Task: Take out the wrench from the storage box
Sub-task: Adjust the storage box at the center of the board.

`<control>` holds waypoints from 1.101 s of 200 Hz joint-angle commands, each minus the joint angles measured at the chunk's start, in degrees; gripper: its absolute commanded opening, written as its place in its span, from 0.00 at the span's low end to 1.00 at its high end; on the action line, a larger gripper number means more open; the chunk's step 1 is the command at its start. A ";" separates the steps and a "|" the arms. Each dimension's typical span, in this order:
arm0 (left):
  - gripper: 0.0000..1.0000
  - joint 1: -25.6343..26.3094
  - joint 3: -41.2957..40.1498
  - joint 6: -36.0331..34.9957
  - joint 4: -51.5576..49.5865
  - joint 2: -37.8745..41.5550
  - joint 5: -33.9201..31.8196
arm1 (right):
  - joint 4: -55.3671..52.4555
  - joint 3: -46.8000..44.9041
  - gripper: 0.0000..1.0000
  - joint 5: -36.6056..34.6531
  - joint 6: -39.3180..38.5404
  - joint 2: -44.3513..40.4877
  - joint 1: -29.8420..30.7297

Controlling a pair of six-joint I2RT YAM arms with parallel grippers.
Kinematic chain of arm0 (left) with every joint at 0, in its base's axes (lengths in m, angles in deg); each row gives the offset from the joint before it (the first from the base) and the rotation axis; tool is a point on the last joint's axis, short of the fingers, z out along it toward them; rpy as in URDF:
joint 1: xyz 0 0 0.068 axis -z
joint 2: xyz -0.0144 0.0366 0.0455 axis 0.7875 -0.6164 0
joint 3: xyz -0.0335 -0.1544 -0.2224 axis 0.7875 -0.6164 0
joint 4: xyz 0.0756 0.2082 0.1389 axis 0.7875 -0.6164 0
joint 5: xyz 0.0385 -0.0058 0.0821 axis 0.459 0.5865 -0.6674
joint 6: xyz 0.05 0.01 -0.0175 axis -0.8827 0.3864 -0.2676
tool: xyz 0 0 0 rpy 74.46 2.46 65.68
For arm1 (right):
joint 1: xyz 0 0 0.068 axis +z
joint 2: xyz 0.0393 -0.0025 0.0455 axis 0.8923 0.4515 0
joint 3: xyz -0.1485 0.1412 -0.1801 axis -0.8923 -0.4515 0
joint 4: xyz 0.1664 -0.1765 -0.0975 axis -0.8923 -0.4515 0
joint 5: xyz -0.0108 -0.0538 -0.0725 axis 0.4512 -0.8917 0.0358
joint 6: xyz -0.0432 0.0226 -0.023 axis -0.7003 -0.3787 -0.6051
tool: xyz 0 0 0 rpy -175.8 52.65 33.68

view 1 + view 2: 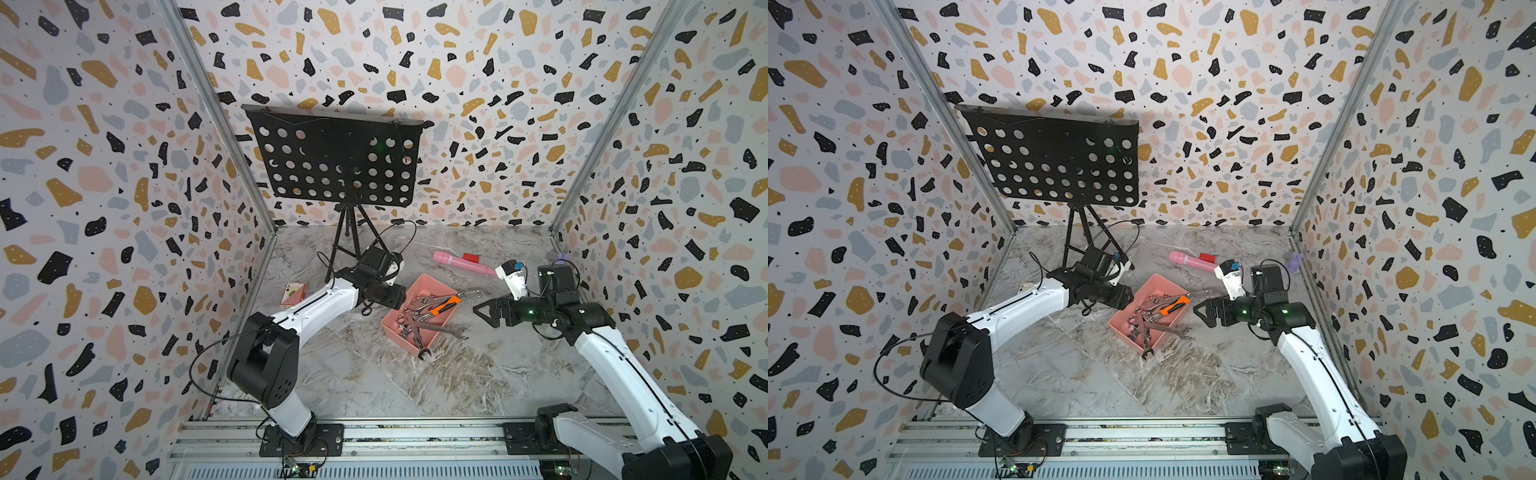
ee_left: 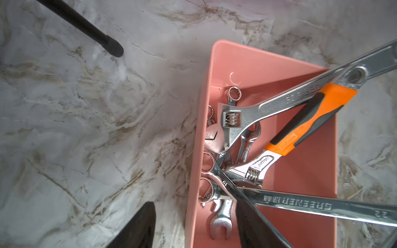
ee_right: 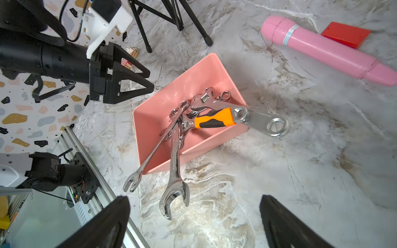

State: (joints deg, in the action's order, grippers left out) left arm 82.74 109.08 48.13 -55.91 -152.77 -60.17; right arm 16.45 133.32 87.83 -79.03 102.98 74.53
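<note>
The salmon-pink storage box [image 1: 428, 284] [image 1: 1156, 286] [image 2: 247, 62] [image 3: 154, 120] lies mid-table with several chrome wrenches piled in it. An orange-handled adjustable wrench [image 1: 446, 304] [image 2: 307, 120] [image 3: 214, 120] lies on top. Two long open-end wrenches [image 3: 174, 193] stick out over the near end. My left gripper [image 1: 400, 298] [image 2: 195, 227] [image 3: 150, 81] is open and is still up by the box's left wall, with neither finger inside. My right gripper [image 1: 478, 309] [image 1: 1198, 309] [image 3: 194, 199] is open and empty, right of the box.
A black music stand [image 1: 336, 162] rises at the back, and one of its feet [image 2: 111, 46] rests near the box. A pink cylinder [image 1: 461, 262] and a small red block [image 1: 471, 257] lie behind the box. A card box [image 1: 293, 294] sits left of it. The arms' rail [image 1: 374, 432] runs along the front.
</note>
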 commanded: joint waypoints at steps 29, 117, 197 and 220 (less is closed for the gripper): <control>0.48 1.97 5.89 0.74 -3.51 -5.58 -5.18 | -1.85 1.39 1.00 -2.53 0.62 0.41 0.76; 0.17 3.67 8.09 1.71 -5.37 -10.27 -6.01 | -2.35 1.88 1.00 -4.08 0.33 1.34 0.93; 0.02 4.71 2.07 11.33 -6.52 -3.35 -6.99 | -3.67 3.52 1.00 -4.95 -1.44 2.07 0.93; 0.01 5.71 -1.91 16.80 -6.08 0.66 -8.93 | -5.42 5.23 1.00 -4.86 -3.52 3.19 0.98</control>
State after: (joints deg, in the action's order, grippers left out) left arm 87.70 109.95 57.73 -61.09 -158.35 -66.22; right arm 14.06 135.02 83.02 -79.80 105.56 75.19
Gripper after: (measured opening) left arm 0.076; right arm 0.999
